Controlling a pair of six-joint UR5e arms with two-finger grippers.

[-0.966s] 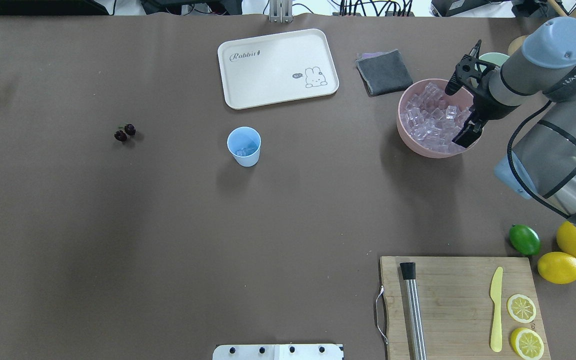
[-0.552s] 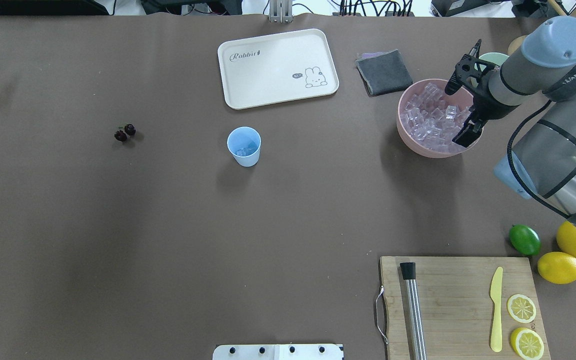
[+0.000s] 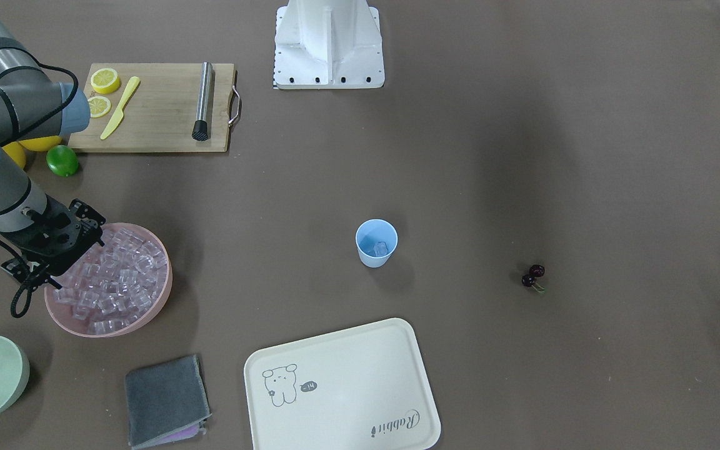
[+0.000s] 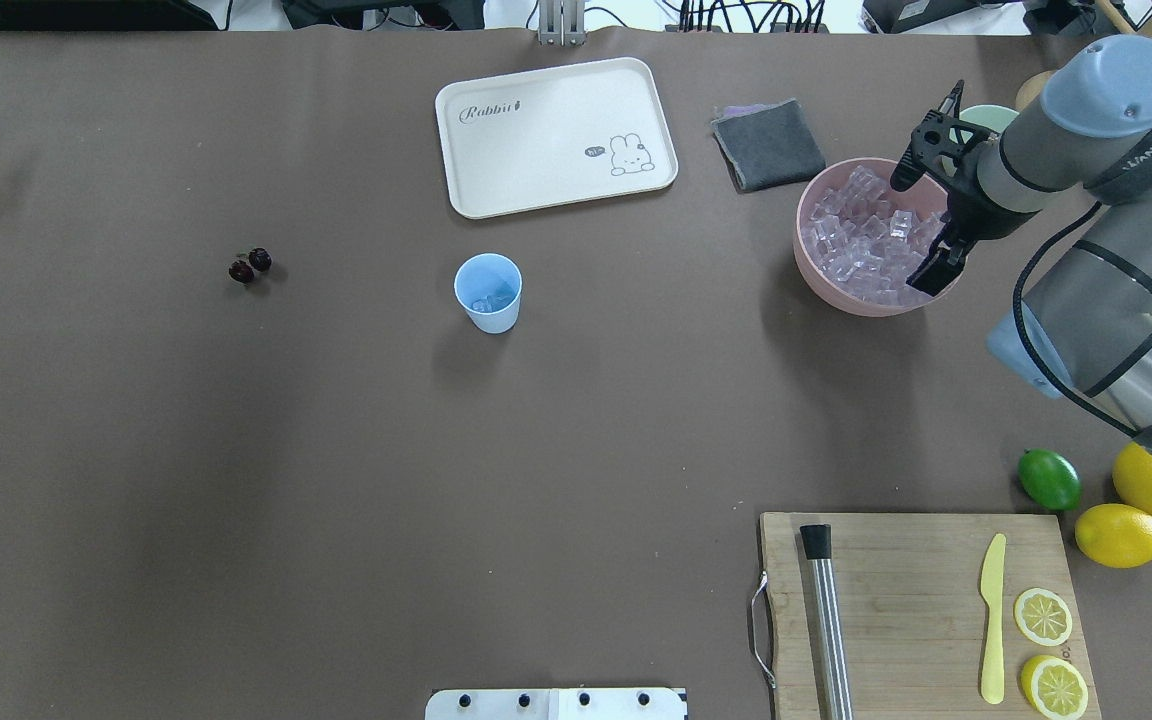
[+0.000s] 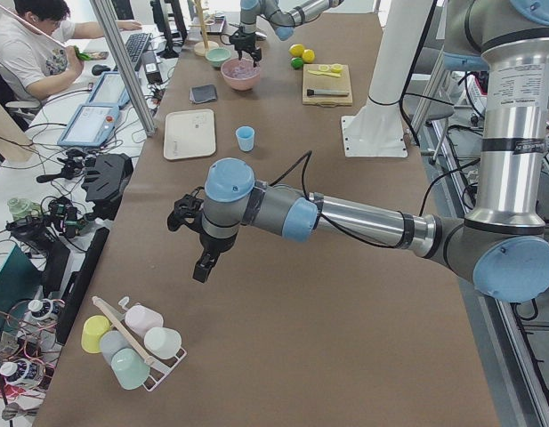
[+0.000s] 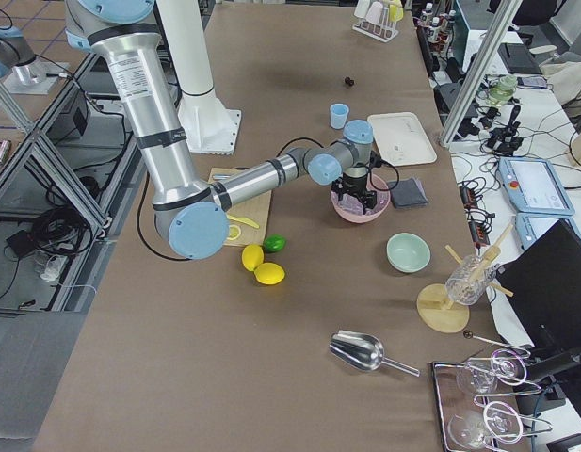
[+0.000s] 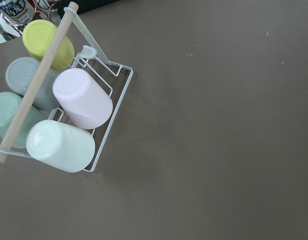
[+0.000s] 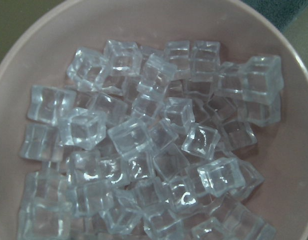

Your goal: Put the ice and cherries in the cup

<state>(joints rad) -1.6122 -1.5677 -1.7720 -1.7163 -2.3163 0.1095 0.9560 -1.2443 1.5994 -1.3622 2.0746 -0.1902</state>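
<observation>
1. Over the last second almost nothing has moved. The right gripper (image 4: 914, 231) still hangs over the pink bowl (image 4: 798, 240), jaws apart and holding no ice (image 4: 861, 240), so the next cube isn't picked yet.
2. The cup (image 4: 488, 293) stands upright on the surface (image 4: 576, 450), mouth up, with a little ice inside.
3. The cherries (image 4: 250, 265) lie well to its left, the pair set diagonally.
4. Left gripper (image 5: 194, 240): its jaws stand wide open.

The cream tray (image 4: 536, 150) bears the word "Rabbit" beside a small rabbit drawing.
</observation>
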